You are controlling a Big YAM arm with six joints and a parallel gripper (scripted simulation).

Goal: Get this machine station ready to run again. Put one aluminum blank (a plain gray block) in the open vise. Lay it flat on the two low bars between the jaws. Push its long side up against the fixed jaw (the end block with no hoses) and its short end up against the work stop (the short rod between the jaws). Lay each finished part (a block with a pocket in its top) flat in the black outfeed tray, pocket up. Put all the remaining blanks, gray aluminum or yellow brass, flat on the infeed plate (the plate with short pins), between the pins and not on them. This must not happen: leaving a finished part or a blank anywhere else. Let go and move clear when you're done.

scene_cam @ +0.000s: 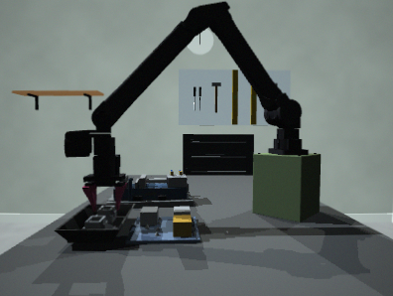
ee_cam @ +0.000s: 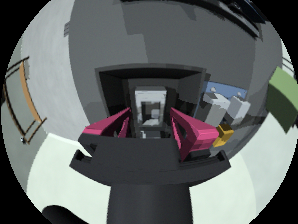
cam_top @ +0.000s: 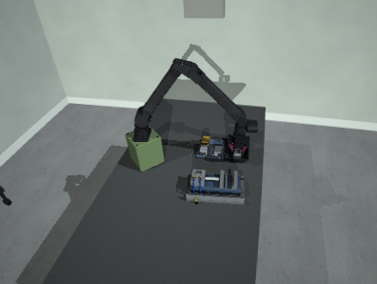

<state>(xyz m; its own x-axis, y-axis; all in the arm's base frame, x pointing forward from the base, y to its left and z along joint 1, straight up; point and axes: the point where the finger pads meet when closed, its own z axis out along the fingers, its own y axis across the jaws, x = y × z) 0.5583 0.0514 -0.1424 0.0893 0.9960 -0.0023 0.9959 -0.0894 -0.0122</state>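
Note:
My gripper (scene_cam: 105,201) hangs over the black outfeed tray (scene_cam: 94,230) with its pink fingers open. In the wrist view the fingers stand apart on either side of a finished part (ee_cam: 148,108) that lies in the tray, with gaps at both sides. Two pocketed parts (scene_cam: 106,213) (scene_cam: 94,222) lie in the tray. The infeed plate (scene_cam: 166,229) beside it holds two gray blanks (scene_cam: 149,217) and a yellow brass blank (scene_cam: 182,224). The vise (cam_top: 216,183) stands nearer the front, and no block lies between its jaws.
The green pedestal (cam_top: 144,150) carries the arm's base, left of the infeed plate (cam_top: 210,150). The vise also shows behind the plate in the exterior view (scene_cam: 156,186). A dark cabinet (scene_cam: 218,154) and a tool board stand at the far wall.

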